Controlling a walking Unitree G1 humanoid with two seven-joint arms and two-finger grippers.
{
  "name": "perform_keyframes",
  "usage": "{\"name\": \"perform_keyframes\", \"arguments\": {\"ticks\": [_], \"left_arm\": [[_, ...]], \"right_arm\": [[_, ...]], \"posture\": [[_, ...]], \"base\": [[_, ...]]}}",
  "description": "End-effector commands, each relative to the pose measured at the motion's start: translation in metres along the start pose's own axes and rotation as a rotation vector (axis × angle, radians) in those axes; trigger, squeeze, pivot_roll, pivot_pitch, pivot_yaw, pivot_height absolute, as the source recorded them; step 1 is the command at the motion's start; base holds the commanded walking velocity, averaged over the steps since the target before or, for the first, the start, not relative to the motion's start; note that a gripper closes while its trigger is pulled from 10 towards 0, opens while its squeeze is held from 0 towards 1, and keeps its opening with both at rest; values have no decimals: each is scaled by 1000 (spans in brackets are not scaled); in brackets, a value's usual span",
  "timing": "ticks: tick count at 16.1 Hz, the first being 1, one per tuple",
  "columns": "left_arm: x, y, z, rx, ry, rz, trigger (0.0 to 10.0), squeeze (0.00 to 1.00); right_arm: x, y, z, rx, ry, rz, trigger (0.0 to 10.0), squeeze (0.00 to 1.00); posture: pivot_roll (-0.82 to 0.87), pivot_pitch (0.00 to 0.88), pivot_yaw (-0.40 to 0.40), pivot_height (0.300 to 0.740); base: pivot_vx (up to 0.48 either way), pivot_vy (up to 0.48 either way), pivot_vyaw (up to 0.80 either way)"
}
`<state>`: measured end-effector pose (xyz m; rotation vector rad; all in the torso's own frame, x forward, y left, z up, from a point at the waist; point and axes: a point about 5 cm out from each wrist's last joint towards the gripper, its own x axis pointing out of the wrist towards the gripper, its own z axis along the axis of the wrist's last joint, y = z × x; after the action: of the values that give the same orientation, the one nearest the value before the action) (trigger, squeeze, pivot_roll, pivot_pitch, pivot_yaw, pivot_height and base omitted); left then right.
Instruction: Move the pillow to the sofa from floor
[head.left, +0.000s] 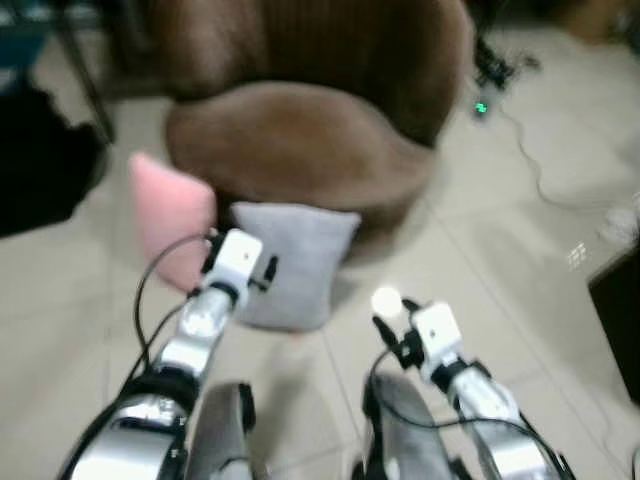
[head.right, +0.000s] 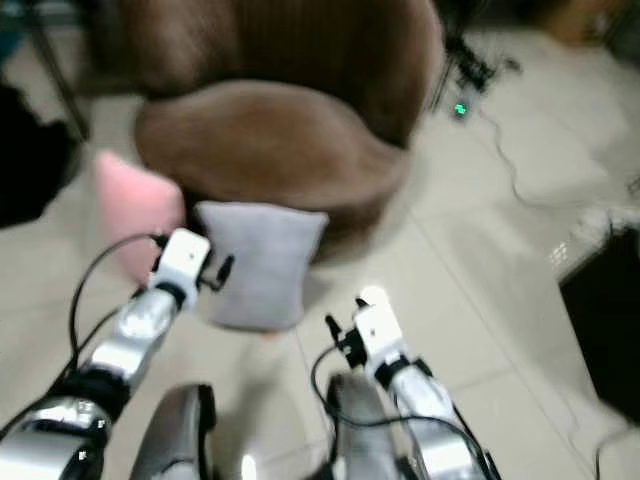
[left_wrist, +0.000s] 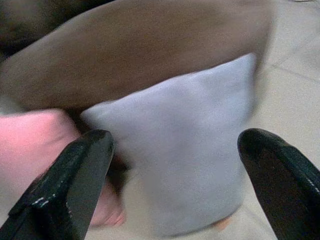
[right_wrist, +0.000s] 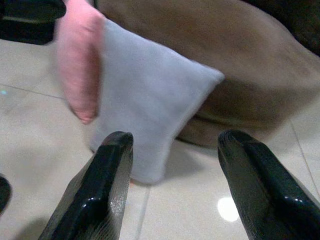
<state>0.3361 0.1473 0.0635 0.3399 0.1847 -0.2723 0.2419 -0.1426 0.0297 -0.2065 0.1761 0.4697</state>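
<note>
Bare floor (head.left: 480, 290) lies open right of the grey pillow (head.left: 290, 262). The brown sofa (head.left: 300, 140) rises directly behind the pillow, touching it, and a pink pillow (head.left: 168, 215) crowds its left edge. A cable (head.left: 535, 165) trails further right.

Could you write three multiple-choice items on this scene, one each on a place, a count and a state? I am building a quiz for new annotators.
1. Where is the grey pillow?
A. On the sofa seat
B. On the floor, propped against the brown sofa
C. Held up in the air

2. How many pillows are there?
A. One
B. Two
C. Three

3. How do the left pincer fingers stand?
A. Open, holding nothing
B. Shut on the grey pillow
C. Shut on a cable

Answers:
1. B, its lower edge meets the tiles and it stands against the sofa front.
2. B, a pink pillow stands beside the grey one.
3. A, the left wrist view shows both fingers spread wide with the pillow beyond them.
</note>
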Motion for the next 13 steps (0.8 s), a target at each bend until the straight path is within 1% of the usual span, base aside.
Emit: {"name": "perform_keyframes", "arguments": {"ticks": [1, 4, 6, 8, 12, 13], "left_arm": [[2, -12, 3, 0, -7, -41, 10000, 0], [4, -16, 5, 17, -7, -55, 10000, 0], [5, -19, 12, -9, -47, -73, 10000, 0], [6, -19, 13, -11, -48, -70, 10000, 0], [6, -19, 11, -10, -40, -72, 10000, 0], [7, -14, 13, -18, -43, -42, 10000, 0]], "right_arm": [[-6, -9, -4, -2, 19, -32, 10000, 0], [-9, -8, -6, 3, 22, -41, 10000, 0], [-10, -8, -6, 3, 24, -44, 10000, 0], [-12, -10, -7, 5, 29, -51, 10000, 0], [-13, -12, -7, 10, 33, -60, 10000, 0], [-15, -12, -8, 12, 38, -61, 10000, 0]], "posture": [[-119, 113, -44, 520], [-136, 114, -39, 520], [-140, 117, -39, 520], [-142, 119, -38, 520], [-144, 126, -39, 520], [-144, 130, -37, 520]], "base": [[480, 0, 0], [477, 0, 0], [480, 0, 0], [480, 0, 0], [480, 0, 0], [0, 0, 0]]}}
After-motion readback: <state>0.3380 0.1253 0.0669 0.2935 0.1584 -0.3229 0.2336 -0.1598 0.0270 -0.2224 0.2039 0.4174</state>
